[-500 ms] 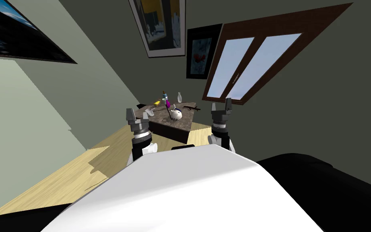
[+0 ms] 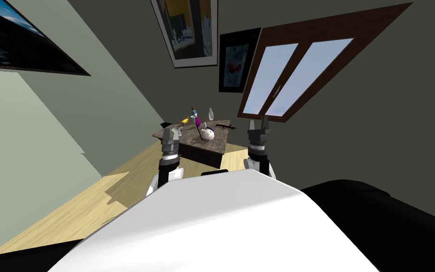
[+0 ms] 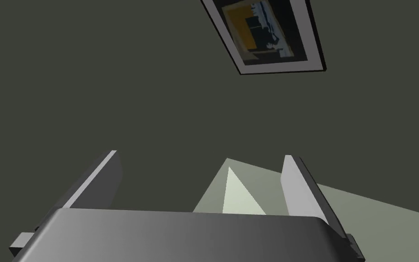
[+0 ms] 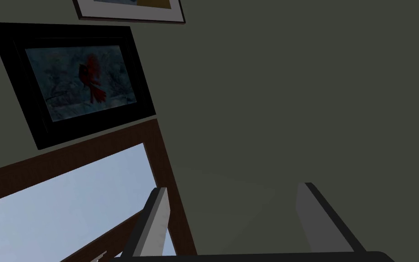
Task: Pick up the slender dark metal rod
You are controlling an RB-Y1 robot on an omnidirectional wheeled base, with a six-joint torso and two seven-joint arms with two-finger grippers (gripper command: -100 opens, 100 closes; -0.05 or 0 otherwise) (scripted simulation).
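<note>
The slender dark rod (image 2: 225, 126) lies flat at the far right corner of the small dark table (image 2: 214, 144), just left of my right hand. My left gripper (image 2: 171, 131) is raised over the table's left edge, fingers pointing up and open, nothing between them; the left wrist view shows those fingers (image 3: 99, 177) spread against a wall. My right gripper (image 2: 258, 123) stands off the table's right side, a short way from the rod, also open and holding nothing, as its wrist view's fingers (image 4: 152, 218) confirm.
The table also carries a white round pot (image 2: 206, 134), a purple item (image 2: 196, 122), a white bottle (image 2: 210, 114), a yellow item (image 2: 184, 121) and a small bottle (image 2: 193, 112). Light wood floor (image 2: 94, 198) runs along the left wall.
My left arm has swung right, so its gripper now stands over the table's left edge. My right gripper has turned a little in place.
</note>
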